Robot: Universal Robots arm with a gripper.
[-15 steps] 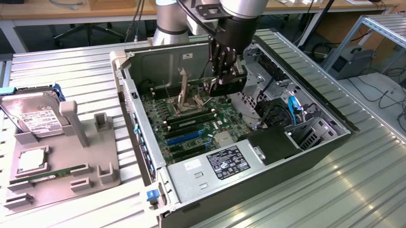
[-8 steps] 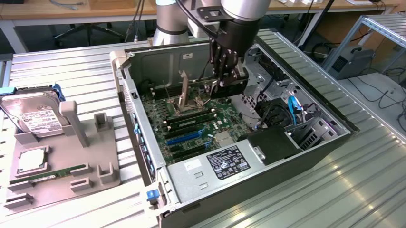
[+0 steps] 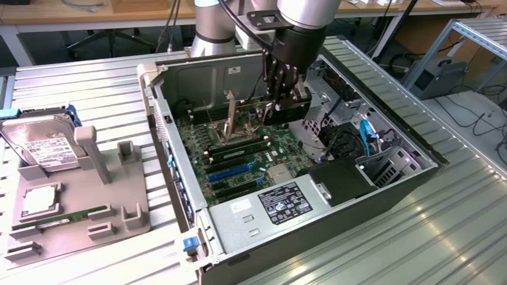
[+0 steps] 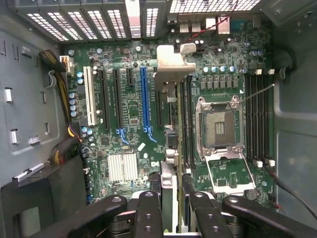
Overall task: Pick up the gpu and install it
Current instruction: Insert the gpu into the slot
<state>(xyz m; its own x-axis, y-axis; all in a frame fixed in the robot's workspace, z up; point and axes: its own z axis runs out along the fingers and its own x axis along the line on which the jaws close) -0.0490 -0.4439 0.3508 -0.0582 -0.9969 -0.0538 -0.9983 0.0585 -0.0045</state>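
Observation:
My gripper [image 3: 279, 102] reaches down into the open computer case [image 3: 170, 148] and is shut on the gpu [image 3: 252, 111]. The green card stands on edge, its silver bracket [image 3: 230, 119] pointing toward the case's rear wall. In the wrist view the gpu [image 4: 171, 67] runs edge-on from between my black fingers [image 4: 148, 210] out to the silver bracket. It hangs over the motherboard [image 4: 131, 119], just beside the long blue slot [image 4: 143, 99]. I cannot tell whether its lower edge touches a slot.
A grey holder [image 3: 87, 196] at the exterior view's left carries a hard drive [image 3: 47, 148], a processor chip [image 3: 38, 199] and a RAM stick [image 3: 67, 217]. Inside the case are the open CPU socket [image 4: 220, 129], cable bundles [image 4: 64, 99] and the power supply [image 3: 273, 205].

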